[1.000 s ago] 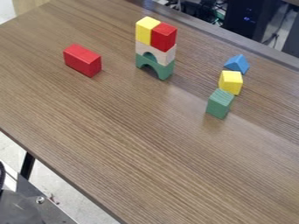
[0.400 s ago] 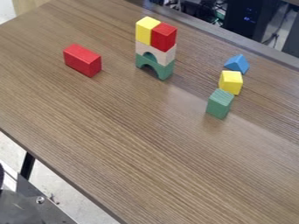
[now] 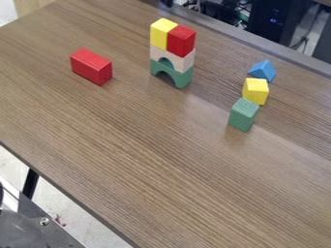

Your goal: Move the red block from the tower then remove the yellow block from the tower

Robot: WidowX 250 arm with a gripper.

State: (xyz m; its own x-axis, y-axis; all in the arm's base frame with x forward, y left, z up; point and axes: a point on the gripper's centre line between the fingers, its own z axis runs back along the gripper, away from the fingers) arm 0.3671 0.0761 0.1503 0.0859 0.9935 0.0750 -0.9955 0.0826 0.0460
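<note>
Your red block point(image 3: 181, 41) and yellow block point(image 3: 161, 35) top the tower point(image 3: 186, 62) (whether the gripper's closed, you can't tell).

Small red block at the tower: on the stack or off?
On. The small red block sits atop the cream arch-shaped block, right beside the yellow block.

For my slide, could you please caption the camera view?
Red block and yellow block, side by side, top the tower.
</note>
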